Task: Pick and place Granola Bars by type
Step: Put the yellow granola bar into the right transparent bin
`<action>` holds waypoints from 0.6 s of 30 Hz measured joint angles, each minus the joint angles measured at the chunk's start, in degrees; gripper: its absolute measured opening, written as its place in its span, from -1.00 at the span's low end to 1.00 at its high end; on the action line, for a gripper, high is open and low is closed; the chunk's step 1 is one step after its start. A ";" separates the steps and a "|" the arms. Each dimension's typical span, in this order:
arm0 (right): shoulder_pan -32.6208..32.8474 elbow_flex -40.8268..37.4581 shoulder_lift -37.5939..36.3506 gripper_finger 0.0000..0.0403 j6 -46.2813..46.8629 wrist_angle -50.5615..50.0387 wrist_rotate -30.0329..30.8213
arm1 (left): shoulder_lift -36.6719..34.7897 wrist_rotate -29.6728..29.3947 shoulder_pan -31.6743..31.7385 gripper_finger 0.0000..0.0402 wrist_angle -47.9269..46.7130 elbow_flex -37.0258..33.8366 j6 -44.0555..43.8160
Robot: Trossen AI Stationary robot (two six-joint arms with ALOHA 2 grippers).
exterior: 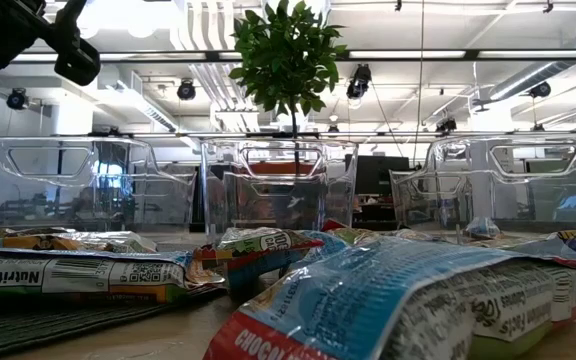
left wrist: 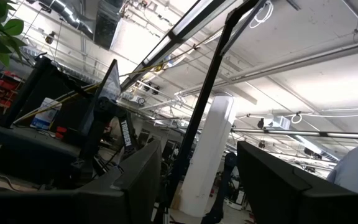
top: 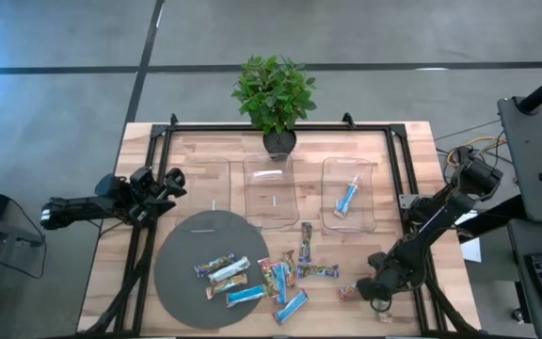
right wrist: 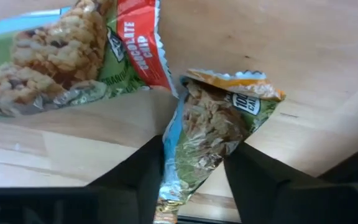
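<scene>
1. In the high view, the right gripper (top: 378, 292) partly covers the bar it is closing on; only the right wrist view shows that bar (right wrist: 211, 134) clearly, its lower end hidden between the fingers.
2. A second bar (right wrist: 67, 56) runs off that picture's edge.
3. The low view's nearest bar (exterior: 408, 300) is blurred and cut off.
4. The left gripper is part open.

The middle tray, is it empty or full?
Empty: from above, the middle tray shows only bare wood through it, while the right tray holds one blue bar.

right pincer (top: 376, 290) low — still closing, left arm idle
</scene>
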 joint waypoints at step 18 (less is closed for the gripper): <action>-0.30 -0.07 -27.97 -0.51 -13.87 0.10 39.42 | 0.00 0.01 0.01 -0.04 -0.04 -0.01 -0.02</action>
